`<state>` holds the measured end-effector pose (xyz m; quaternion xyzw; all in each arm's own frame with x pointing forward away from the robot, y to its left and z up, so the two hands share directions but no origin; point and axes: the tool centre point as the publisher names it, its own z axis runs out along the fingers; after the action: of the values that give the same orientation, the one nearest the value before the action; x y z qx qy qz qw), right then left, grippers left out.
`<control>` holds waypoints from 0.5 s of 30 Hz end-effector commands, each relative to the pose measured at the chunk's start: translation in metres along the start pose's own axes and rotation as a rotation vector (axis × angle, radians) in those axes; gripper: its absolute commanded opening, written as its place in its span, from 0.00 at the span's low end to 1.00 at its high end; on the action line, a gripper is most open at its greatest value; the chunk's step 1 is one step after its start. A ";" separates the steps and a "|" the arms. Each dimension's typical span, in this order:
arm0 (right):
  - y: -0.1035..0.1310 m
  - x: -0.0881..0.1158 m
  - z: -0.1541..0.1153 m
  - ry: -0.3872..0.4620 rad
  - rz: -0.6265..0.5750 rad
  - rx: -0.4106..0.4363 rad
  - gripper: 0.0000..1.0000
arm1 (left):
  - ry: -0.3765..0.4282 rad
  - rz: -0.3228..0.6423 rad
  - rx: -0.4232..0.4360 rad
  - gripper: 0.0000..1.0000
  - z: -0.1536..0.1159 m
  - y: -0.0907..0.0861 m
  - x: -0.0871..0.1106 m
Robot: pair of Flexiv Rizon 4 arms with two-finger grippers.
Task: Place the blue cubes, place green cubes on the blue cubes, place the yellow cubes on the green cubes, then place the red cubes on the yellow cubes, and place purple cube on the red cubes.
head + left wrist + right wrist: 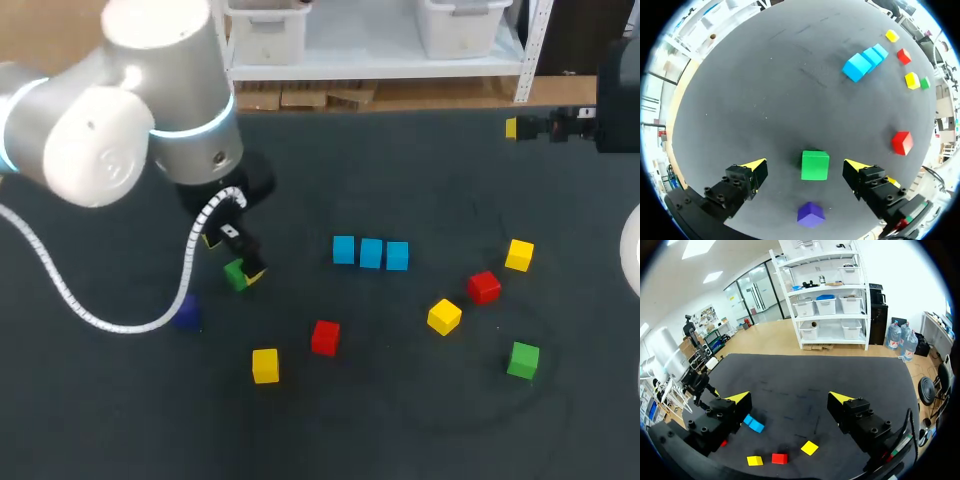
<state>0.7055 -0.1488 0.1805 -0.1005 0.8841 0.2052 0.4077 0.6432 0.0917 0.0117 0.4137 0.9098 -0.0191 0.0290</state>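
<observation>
Left gripper sits low over the dark table, fingers spread wide, straddling a green cube. Mat shows on both sides of the cube, and neither yellow tip touches it. Purple cube lies just behind, on the wrist side of the gripper, apart from the green one and near the arm's white cable. Next out are the near red cube and near yellow cube, close together but not touching, both toward the table's front side with mat all round each. Past them, three blue cubes stand side by side in one straight row mid-table, set close; whether their faces touch is not clear. A broad strip of bare mat separates the row from the straddled green cube. Farther right is a loose cluster, every piece apart from its neighbours: middle yellow cube, far red cube, far yellow cube, and second green cube nearest the front. All cubes rest singly on the mat, none stacked. Right gripper hangs raised by the table's far right edge, well apart from every cube, fingers spread wide with only mat showing between them. In its wrist view the blue row and three loose cubes lie below and ahead, toward the left arm.
</observation>
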 end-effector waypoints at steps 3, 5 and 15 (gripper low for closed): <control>-0.001 0.000 0.000 0.000 -0.001 -0.003 1.00 | 0.012 0.025 0.013 1.00 0.006 0.000 -0.003; -0.001 0.000 0.000 0.000 -0.001 -0.003 1.00 | 0.019 0.035 0.021 1.00 0.007 -0.002 -0.006; -0.001 0.000 0.000 0.000 -0.001 -0.003 1.00 | 0.072 0.043 0.045 0.95 0.015 -0.005 -0.011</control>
<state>0.7055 -0.1488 0.1805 -0.1005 0.8841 0.2052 0.4077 0.6399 0.0833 -0.0005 0.4337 0.9007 -0.0263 0.0004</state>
